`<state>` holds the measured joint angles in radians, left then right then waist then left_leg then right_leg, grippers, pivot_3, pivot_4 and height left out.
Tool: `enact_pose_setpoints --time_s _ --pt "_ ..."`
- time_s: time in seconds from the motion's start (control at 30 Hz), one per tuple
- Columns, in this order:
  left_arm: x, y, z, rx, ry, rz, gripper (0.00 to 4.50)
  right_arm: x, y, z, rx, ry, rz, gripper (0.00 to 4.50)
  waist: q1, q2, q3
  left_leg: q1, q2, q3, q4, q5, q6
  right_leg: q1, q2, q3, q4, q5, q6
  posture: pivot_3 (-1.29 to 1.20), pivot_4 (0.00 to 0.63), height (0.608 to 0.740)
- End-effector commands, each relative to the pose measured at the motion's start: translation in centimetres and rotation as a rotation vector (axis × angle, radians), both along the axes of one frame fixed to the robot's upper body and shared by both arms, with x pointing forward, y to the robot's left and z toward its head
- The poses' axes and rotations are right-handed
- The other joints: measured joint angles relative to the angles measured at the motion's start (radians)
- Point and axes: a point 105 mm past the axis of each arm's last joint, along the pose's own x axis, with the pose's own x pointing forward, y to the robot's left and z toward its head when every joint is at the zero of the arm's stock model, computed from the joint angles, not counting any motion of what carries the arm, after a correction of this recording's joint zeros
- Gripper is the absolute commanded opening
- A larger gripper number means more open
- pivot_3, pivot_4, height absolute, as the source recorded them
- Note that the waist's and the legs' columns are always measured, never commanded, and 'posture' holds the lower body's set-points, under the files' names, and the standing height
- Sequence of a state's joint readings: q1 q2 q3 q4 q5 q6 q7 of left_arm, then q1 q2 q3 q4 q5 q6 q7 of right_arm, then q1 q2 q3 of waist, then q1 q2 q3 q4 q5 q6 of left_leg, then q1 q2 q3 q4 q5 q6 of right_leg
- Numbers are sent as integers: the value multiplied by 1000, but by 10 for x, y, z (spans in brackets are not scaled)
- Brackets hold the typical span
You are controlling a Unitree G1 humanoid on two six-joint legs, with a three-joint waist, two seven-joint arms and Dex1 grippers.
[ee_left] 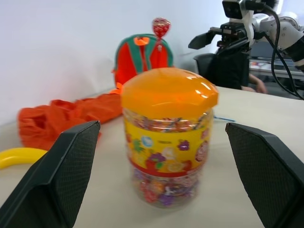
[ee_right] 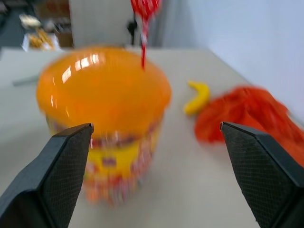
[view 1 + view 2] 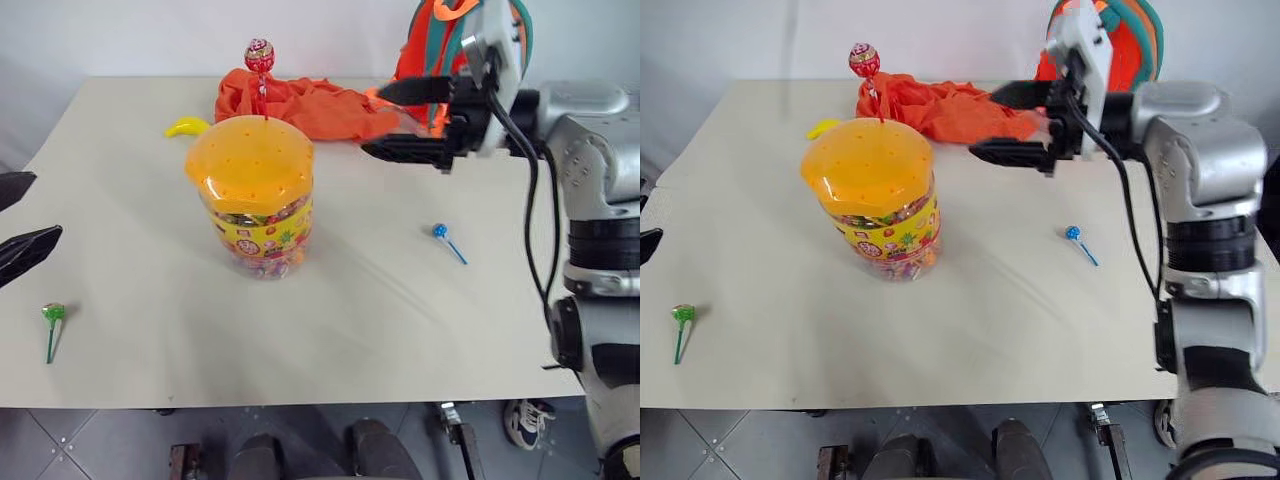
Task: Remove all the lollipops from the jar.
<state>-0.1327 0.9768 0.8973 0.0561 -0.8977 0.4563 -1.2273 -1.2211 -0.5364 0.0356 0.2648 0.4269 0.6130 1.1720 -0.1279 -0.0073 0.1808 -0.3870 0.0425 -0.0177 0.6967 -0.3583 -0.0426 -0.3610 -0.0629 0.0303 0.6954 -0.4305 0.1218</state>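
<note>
While red lollipop [image 3: 259, 55] stands in orange-lidded jar [image 3: 252, 190] | green [image 3: 52, 314], blue [image 3: 439, 231] lie out | both hands released

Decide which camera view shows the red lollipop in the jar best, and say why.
The left eye view: the red lollipop stands sharp, its stick in the jar lid. The right eye view matches it; the left wrist view shows it small behind the lid; the right wrist view cuts off its top.

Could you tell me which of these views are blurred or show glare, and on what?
Right wrist view: the jar is smeared, its label unreadable, with bright glare patches on the orange lid; the red lollipop is streaked. Left wrist view: the jar is fairly crisp, the lid carrying only soft highlights, while the backpack behind is softer. Both eye views: sharp except for the blurred, moving right gripper, and evenly lit, with faint shadows.
</note>
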Motion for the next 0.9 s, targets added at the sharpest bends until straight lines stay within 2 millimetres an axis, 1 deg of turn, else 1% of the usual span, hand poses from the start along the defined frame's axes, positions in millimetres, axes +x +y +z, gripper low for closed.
enact_pose_setpoints --time_s 0.03,0.1,0.17,0.23,0.4,0.5,0.53,0.57,0.6,0.7,0.73,0.77,0.8,0.9 --pt "-8 4 5 -4 -33 38 4500 3 20 11 48 -46 60 4474 -3 0 0 0 -1 0 0 0 0 0 0 0 0 0 0 0 150 740" --pt "-9 3 4 -6 -33 36 4500 7 32 12 67 -38 80 4474 -11 0 0 0 -2 0 0 0 0 -1 0 0 1 0 0 0 150 740" --pt "-12 2 2 -12 -24 28 4500 9 50 12 92 -19 119 4474 -16 0 0 0 -2 0 0 0 0 -1 1 -1 1 0 0 0 150 740" --pt "-17 0 -5 -4 20 17 4500 9 67 12 111 -8 163 4474 -22 0 0 0 -2 0 0 0 0 -1 1 -1 2 0 0 0 150 740" --pt "-29 -1 -8 11 26 -6 4500 11 97 19 151 7 210 4474 -42 0 0 0 -2 -1 -1 0 0 -3 2 -2 4 0 0 0 150 740" --pt "-36 -1 -10 16 38 -8 4500 11 108 22 159 7 225 4474 -47 0 0 1 -2 -1 -1 0 0 -3 2 -4 4 0 0 0 150 740" --pt "-38 -1 -11 19 42 -6 4500 11 113 23 157 12 223 4188 -47 0 0 1 -2 -1 -1 0 0 -3 2 -4 5 0 0 0 150 740" --pt "-40 0 -13 20 50 -1 4500 12 117 24 161 16 215 4093 -47 0 0 1 -2 -1 -1 0 0 -3 2 -4 5 0 0 0 150 740" --pt "-42 0 -14 20 53 2 4500 12 120 25 166 17 216 3891 -49 0 0 0 -3 -1 -1 0 0 -4 2 -4 6 0 0 0 150 740" --pt "-46 -1 -15 16 47 8 4500 10 126 28 175 13 227 2791 -51 0 0 0 -4 -1 -2 0 0 -6 1 -3 10 0 0 0 150 740" --pt "-47 -1 -16 15 46 8 4500 10 127 29 177 11 229 2541 -51 0 0 0 -4 -1 -2 0 0 -6 1 -2 11 0 0 0 150 740" --pt "-48 -2 -16 15 45 8 4500 9 127 30 178 8 233 2151 -51 0 0 0 -4 -2 -2 0 0 -6 1 -1 12 0 0 0 150 740" --pt "-48 -2 -16 15 45 9 4500 9 128 31 179 4 236 1911 -51 0 0 0 -4 -2 -2 0 0 -6 1 -1 12 0 0 0 150 740" --pt "-49 -3 -18 13 45 6 4500 6 128 37 187 -14 241 772 -51 0 0 0 -5 -2 -3 0 0 -6 1 0 12 0 0 0 150 740"
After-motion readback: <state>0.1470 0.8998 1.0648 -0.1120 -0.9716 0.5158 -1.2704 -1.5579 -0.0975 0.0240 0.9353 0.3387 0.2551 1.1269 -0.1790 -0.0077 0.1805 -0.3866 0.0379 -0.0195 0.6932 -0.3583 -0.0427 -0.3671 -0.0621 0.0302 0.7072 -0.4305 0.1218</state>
